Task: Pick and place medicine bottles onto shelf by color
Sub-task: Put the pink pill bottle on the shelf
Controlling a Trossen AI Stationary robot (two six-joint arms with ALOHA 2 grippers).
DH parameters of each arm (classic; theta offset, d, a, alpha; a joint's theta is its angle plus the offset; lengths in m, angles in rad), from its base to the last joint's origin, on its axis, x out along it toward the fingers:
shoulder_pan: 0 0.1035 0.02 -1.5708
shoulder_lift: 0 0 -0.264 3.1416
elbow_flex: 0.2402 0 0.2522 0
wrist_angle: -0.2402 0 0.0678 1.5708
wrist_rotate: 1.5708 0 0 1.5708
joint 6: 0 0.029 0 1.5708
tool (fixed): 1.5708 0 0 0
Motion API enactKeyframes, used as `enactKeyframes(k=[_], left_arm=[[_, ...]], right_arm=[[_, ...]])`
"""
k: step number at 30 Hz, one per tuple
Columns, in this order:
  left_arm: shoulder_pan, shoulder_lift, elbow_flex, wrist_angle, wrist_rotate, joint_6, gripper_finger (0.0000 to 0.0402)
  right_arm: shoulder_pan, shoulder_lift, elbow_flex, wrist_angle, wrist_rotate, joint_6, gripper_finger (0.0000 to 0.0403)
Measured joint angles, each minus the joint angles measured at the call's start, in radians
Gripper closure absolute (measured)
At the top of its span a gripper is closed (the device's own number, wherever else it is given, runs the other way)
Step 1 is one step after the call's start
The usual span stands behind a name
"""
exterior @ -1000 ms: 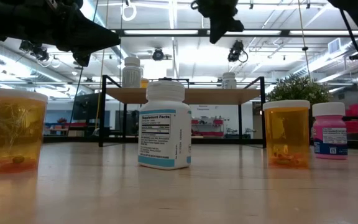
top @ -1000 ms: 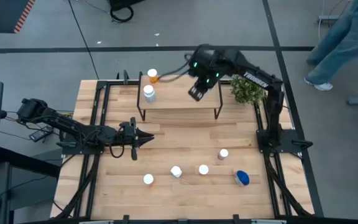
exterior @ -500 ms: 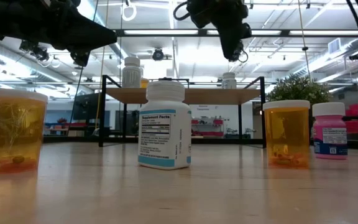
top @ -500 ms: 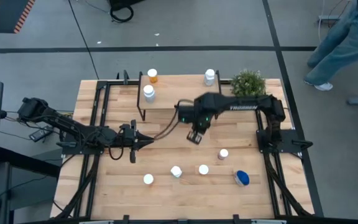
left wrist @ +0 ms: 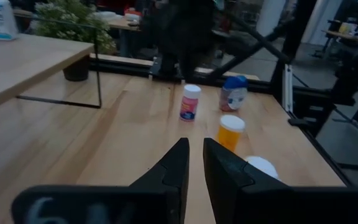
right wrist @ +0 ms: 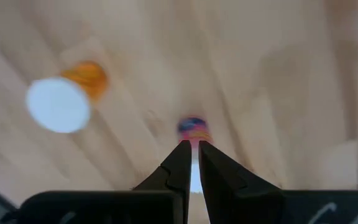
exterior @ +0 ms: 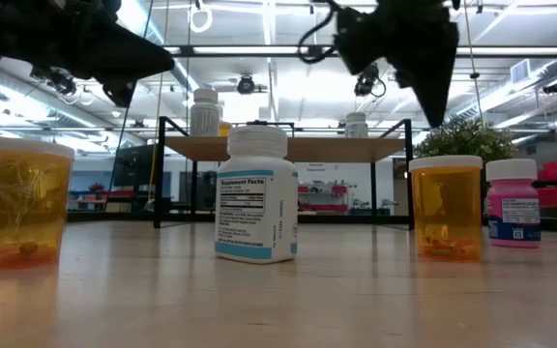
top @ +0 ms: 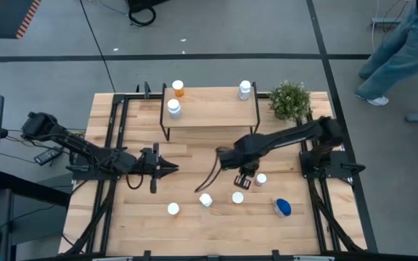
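Observation:
My right gripper [top: 244, 178] hangs shut over the table's middle, just left of the pinkish bottle [top: 260, 179]. In the right wrist view that bottle [right wrist: 192, 128] shows just past the fingertips [right wrist: 192, 147], and an orange white-capped bottle [right wrist: 59, 102] stands beside it. My left gripper [top: 168, 168] waits shut above the table's left half. The shelf [top: 209, 116] carries an orange bottle [top: 178, 88] and two white ones [top: 173, 108] [top: 244, 89]. Three white-capped bottles [top: 173, 209] [top: 206, 199] [top: 237, 197] and the blue-topped one [top: 282, 207] stand near the table's near edge.
A potted plant [top: 290, 100] stands at the far right corner beside the shelf. Black frame rails [top: 115, 145] run along both sides of the table. A person stands on the floor beyond the table's right far corner [top: 401, 43]. Bare wood lies between the shelf and the bottles.
My right gripper has swung from above the shelf's right end toward the table's near edge and come down, ending just left of the pinkish bottle. The white bottle on the shelf's right end stays standing there.

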Motion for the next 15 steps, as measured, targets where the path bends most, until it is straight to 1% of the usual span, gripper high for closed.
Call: enactKeyframes(k=[2,6,8,10,12,15], left_arm=[[-0.015,0.000,0.000,-0.008,0.000,-0.003,0.0345],[-0.037,0.001,0.000,-0.013,0.000,-0.001,0.0349],[-0.037,0.001,0.000,-0.011,-0.001,0.000,0.0352],[-0.036,0.001,0.000,-0.010,-0.013,0.000,0.0353],[-0.036,0.001,0.000,-0.010,-0.031,0.002,0.0353],[-0.036,0.001,0.000,-0.010,-0.058,0.003,0.0349]], right_arm=[[-0.011,-0.094,-0.085,0.064,0.008,0.052,0.0364],[-0.017,-0.332,-0.285,0.269,0.010,0.171,0.0364],[-0.014,-0.430,-0.382,0.348,0.022,0.233,0.0364],[-0.005,-0.493,-0.463,0.378,0.032,0.289,0.0363],[0.008,-0.525,-0.518,0.384,0.034,0.328,0.0356],[0.032,-0.533,-0.553,0.387,0.028,0.352,0.0326]])
